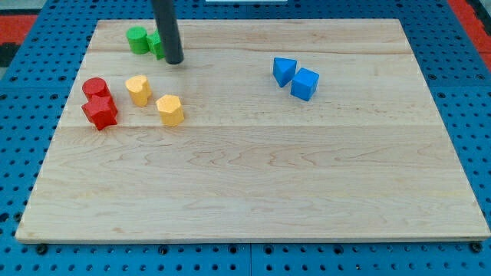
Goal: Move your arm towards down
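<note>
My tip [175,61] is at the view's top left, on the wooden board [253,176]. It stands just right of two green blocks: a green cylinder [137,39] and a second green block [156,46] that the rod partly hides. Below the tip lie two yellow blocks, one [139,90] to the lower left and a hexagonal one [170,110] straight below. A red cylinder [95,88] and a red star-like block [100,113] sit touching at the far left. A blue triangular block [284,70] and a blue cube [304,83] sit together to the tip's right.
The board lies on a blue pegboard surface [23,123] that surrounds it on all sides. A red strip [472,15] shows at the view's top right corner.
</note>
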{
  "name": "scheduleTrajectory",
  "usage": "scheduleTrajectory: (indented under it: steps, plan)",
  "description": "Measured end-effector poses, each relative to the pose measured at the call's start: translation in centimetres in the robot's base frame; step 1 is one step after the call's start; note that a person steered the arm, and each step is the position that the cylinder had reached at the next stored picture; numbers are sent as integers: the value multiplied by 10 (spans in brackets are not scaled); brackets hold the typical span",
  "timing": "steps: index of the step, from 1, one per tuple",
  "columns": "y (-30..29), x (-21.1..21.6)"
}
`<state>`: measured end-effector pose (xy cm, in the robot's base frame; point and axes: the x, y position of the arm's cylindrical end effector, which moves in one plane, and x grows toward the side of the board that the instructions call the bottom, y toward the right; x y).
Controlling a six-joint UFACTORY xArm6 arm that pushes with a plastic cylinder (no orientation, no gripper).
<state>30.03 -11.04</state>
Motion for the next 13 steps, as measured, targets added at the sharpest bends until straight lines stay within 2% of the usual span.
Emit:
scheduleTrajectory:
  steps: [1, 2, 12, 13]
  plan:
    - [30, 0]
    - [34, 0]
    - [33, -13]
    - [34, -1]
